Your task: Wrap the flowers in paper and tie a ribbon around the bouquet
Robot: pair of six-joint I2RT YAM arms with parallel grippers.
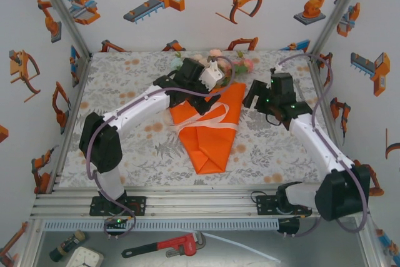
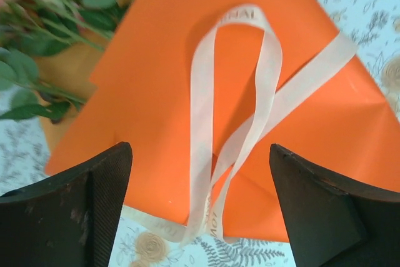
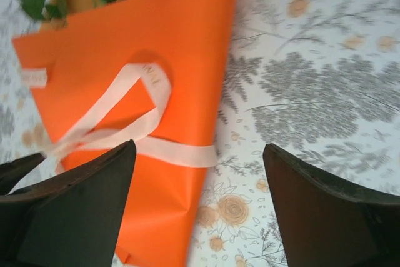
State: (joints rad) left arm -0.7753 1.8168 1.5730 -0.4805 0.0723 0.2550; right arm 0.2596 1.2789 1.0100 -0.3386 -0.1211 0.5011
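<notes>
Spread, empty left claw [image 2: 199,151] and right claw [image 3: 199,147] above bright orange paper cone [image 1: 206,145]: pinch thin cream-white ribbon [image 2: 200,123] lying across the cone, pull evenly.

1 bouquet [image 1: 206,145], 1 ribbon [image 2: 201,123], 2 grippers [image 2: 200,151] [image 3: 199,148], 1 red wrench [image 1: 169,245].

The bouquet [image 1: 206,142] lies on the cloth-covered table [image 1: 137,151].

Left claw [image 2: 200,148], right claw [image 3: 200,146]: jaws apart
</notes>
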